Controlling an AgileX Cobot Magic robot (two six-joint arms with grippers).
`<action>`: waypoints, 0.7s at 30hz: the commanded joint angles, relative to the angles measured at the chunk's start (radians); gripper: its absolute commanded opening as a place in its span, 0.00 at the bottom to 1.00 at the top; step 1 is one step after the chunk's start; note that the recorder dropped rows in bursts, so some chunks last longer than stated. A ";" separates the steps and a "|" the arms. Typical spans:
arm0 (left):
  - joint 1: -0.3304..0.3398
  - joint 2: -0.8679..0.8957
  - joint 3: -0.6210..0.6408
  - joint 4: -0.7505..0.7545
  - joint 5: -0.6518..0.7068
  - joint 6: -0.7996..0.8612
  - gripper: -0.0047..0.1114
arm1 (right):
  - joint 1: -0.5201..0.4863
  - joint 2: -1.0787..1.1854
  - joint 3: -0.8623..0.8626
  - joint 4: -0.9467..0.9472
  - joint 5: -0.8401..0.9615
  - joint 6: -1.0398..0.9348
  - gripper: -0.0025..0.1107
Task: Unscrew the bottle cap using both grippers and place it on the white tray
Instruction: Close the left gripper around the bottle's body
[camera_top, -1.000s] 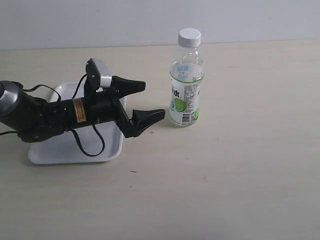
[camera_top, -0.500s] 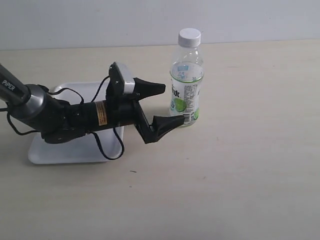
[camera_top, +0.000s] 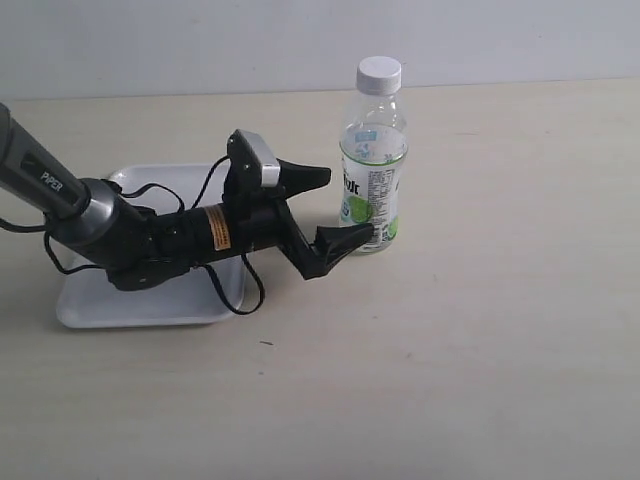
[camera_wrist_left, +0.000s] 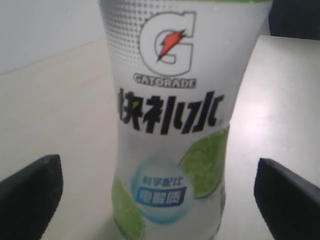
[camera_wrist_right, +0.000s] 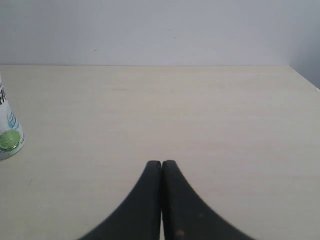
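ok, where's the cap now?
In the exterior view the cap sits on the bottle, upper centre, right of the tray; the left gripper brackets the label below.

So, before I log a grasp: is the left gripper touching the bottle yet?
Apart. The left wrist view shows the bottle standing between the open fingers of the left gripper, with bare table visible on both sides of it.
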 joint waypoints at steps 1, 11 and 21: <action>-0.027 -0.002 -0.030 0.004 0.032 -0.006 0.94 | -0.003 -0.006 0.005 -0.001 -0.004 0.000 0.02; -0.073 -0.002 -0.082 0.004 0.104 -0.006 0.94 | -0.003 -0.006 0.005 -0.001 -0.004 0.000 0.02; -0.079 -0.002 -0.082 -0.069 0.136 -0.004 0.94 | -0.004 -0.006 0.005 -0.001 -0.008 0.000 0.02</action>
